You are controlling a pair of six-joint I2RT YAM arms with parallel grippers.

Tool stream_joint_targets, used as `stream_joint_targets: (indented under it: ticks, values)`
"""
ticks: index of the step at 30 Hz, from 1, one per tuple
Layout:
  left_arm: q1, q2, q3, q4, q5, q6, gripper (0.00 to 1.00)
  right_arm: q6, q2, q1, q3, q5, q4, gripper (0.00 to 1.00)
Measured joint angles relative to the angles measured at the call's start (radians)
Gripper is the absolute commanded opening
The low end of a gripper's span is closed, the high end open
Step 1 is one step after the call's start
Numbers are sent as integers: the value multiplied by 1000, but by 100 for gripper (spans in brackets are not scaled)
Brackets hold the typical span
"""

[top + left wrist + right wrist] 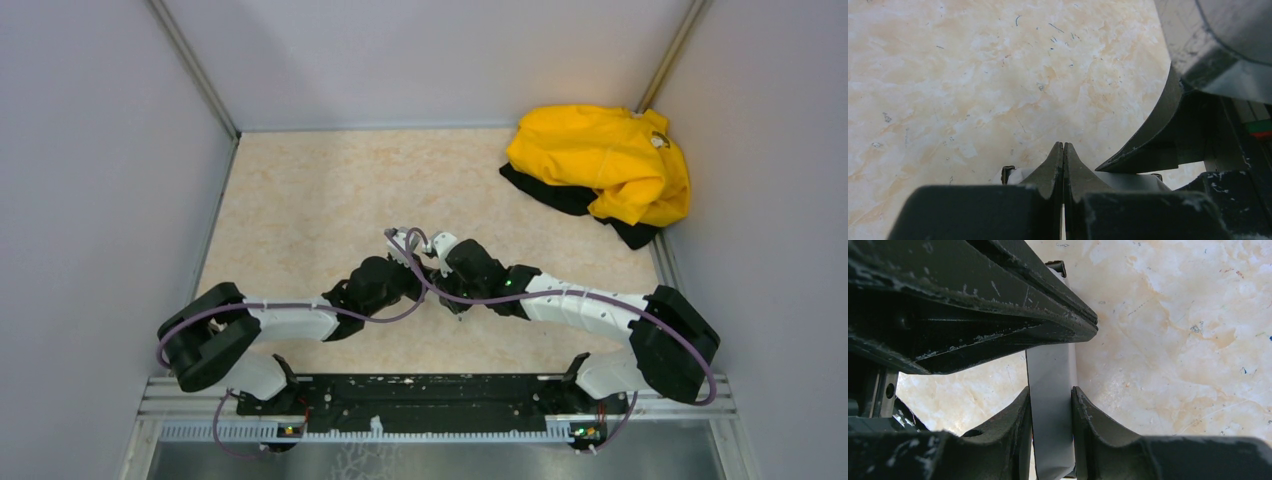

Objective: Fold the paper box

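Observation:
The paper box (1051, 362) is a pale grey-white strip of thin cardboard, standing upright between the fingers of my right gripper (1050, 390), which is shut on its two sides. My left gripper (1063, 145) is shut, fingertips pressed together with nothing showing between them. It lies across the far part of the box, whose grey surface (1128, 181) shows just behind its fingers. In the top view both grippers meet at the table's middle, left (402, 268) and right (462, 268), and they hide the box.
A yellow garment (605, 160) over dark cloth lies heaped in the back right corner. Grey walls close in the marbled beige table (320, 200) on three sides. Purple cables loop over both arms.

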Motion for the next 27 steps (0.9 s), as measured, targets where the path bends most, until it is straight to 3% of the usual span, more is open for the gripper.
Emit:
stream_joint_targets:
  ticks: [5,17,27]
  values:
    - [0,-14,5,-26,0,3,1,-5,1,0,0,-5,1,2]
    - [0,-170,104,-382,-21,63,8,-37,4,-6,0,-46,10,0]
    - [1,-578,101,-629,-169,3,14,-97,31,33,1,-105,60,0]
